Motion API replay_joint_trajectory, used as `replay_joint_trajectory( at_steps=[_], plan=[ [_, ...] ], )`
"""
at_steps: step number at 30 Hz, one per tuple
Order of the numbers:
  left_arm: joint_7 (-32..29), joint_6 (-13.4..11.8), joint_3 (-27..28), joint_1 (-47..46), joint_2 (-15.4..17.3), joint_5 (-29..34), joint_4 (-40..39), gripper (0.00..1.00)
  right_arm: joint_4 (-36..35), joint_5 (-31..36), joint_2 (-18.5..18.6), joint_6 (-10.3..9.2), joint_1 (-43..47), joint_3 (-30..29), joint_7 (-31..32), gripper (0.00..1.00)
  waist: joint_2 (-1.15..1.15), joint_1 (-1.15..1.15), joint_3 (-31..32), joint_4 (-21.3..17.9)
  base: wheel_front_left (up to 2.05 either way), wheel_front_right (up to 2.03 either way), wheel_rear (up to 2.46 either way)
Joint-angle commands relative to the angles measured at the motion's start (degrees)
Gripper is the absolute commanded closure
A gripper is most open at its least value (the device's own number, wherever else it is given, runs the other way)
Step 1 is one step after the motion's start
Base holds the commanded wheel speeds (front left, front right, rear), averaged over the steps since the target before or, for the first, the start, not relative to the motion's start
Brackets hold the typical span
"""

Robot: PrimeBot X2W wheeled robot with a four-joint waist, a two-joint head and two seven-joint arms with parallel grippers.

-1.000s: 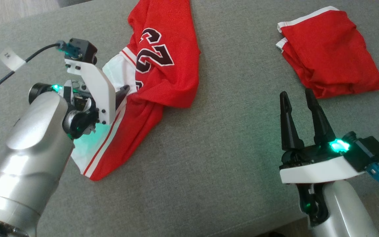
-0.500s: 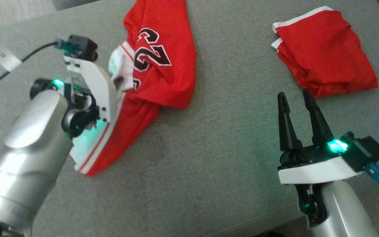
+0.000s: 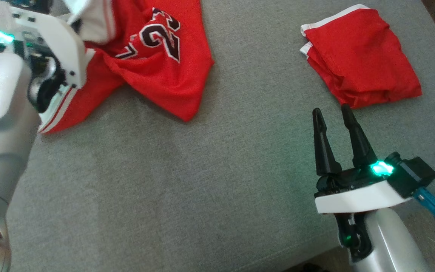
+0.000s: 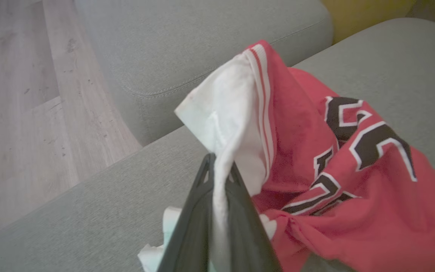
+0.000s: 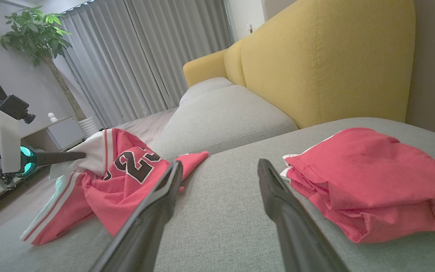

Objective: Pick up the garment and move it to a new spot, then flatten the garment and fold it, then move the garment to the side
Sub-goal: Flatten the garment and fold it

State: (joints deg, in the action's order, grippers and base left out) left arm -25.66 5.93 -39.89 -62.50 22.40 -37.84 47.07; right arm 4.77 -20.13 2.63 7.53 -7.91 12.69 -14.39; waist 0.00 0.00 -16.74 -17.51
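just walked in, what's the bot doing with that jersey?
The left gripper is shut on the white-trimmed edge of the red jersey, holding that part raised off the grey sofa cushion while the rest of the shirt drags on it. The right gripper is open and holds nothing, hovering over the cushion close to a second red garment that lies roughly folded. The jersey is bunched, not yet flattened or folded.

Home living room, yellow-backed sofa (image 5: 315, 64) with grey cushions (image 5: 221, 113), floor-length grey curtains (image 5: 145, 56), potted plant (image 5: 36, 34), wooden floor (image 4: 21, 113)
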Motion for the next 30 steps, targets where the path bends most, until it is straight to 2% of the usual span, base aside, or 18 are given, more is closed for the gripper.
replay_joint_trajectory(
  at_steps=[1, 2, 3, 10, 17, 24, 30],
  plan=[
    [0.4, -0.6, 1.5, -4.1, 2.8, 0.6, -0.3, 1.0, -1.6, -0.2, 0.2, -0.04, -1.1, 1.4, -0.6, 0.0, 0.0, 0.0, 0.1, -0.1, 0.0, 0.0, 0.0],
    [0.4, -0.6, 1.4, -4.2, 2.6, 0.5, 0.6, 1.0, -1.5, -0.2, 0.2, -0.04, -1.0, 1.4, -0.6, 0.0, 0.0, 0.0, 0.2, -0.2, 0.0, 0.0, 0.0],
    [1.1, -0.9, 1.8, -4.3, 2.4, 0.3, 1.2, 0.0, -1.5, -0.3, 0.2, -0.04, -1.0, 1.4, -0.6, 0.0, 0.0, 0.0, 0.2, -0.1, 0.0, 0.0, 0.0],
    [14.9, -3.4, 1.9, -5.7, 1.2, 3.6, 2.9, 0.0, -1.4, 0.2, 0.2, -0.04, -1.0, 0.6, -0.6, 0.0, 0.0, 0.0, 0.9, 2.0, 0.0, 0.0, 0.0],
    [25.8, -3.5, 5.7, -3.6, -0.6, 0.2, 4.3, 0.0, -1.3, 1.5, 0.2, -0.04, -0.5, -1.6, -0.6, 0.0, 0.0, 0.0, 4.2, 6.2, 0.0, 0.0, 0.0],
    [36.1, -3.7, 9.6, 7.4, -2.4, -4.6, 0.4, 0.0, -2.1, 3.6, 0.2, -0.04, 1.5, -5.2, -0.6, 0.0, 0.0, 0.0, 8.5, 11.3, 0.0, 0.0, 0.0],
    [40.2, -6.6, 12.8, 21.9, -4.6, -7.3, -9.8, 0.0, -3.0, 5.1, 0.2, -0.04, 3.5, -7.0, -0.6, 0.0, 0.0, 0.0, 11.3, 15.1, 0.0, 0.0, 0.0]
  ],
)
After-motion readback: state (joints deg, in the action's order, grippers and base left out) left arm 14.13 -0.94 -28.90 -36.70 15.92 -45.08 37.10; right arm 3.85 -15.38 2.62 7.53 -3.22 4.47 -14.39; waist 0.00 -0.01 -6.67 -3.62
